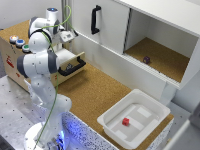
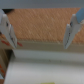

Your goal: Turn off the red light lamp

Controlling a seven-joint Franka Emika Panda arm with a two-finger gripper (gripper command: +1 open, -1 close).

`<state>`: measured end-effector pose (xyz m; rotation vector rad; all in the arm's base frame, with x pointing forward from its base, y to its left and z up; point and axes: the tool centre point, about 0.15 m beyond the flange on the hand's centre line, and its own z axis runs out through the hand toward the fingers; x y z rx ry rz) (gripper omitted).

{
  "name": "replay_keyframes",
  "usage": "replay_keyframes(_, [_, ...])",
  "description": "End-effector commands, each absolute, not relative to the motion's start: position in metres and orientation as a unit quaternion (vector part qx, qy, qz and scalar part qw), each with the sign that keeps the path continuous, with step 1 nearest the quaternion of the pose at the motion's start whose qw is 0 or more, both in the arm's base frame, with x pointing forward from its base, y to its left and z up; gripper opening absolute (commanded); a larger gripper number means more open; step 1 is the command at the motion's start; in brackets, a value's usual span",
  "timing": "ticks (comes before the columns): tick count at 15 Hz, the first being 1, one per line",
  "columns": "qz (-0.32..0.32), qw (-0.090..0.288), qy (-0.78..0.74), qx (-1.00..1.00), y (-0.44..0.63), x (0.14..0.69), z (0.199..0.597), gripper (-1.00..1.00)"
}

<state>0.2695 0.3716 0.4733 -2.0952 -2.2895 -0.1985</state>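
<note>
The red light lamp (image 1: 13, 38) is a small round button with a reddish top. It sits on the wooden box at the exterior view's far left, first in a row with a blue-topped one (image 1: 20, 43) and a green-topped one (image 1: 25, 48). My gripper (image 1: 68, 36) hangs well to the right of that row, above the open drawer and near the cabinet's front. In the wrist view the gripper (image 2: 39, 30) is open and empty, with both fingers (image 2: 72, 29) wide apart over cork and a pale edge. No lamp shows in the wrist view.
An open drawer with a black handle (image 1: 73, 67) juts out of the wooden box. A white cabinet (image 1: 115, 30) with a black door handle (image 1: 95, 20) holds a small dark object (image 1: 146, 59). A white bin (image 1: 150, 107) holds a red block (image 1: 126, 121).
</note>
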Motion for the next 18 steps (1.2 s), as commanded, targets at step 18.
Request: replay_keyframes(18, [0.01,-0.027,-0.735,-0.678,0.584,0.143,0.517,1.0])
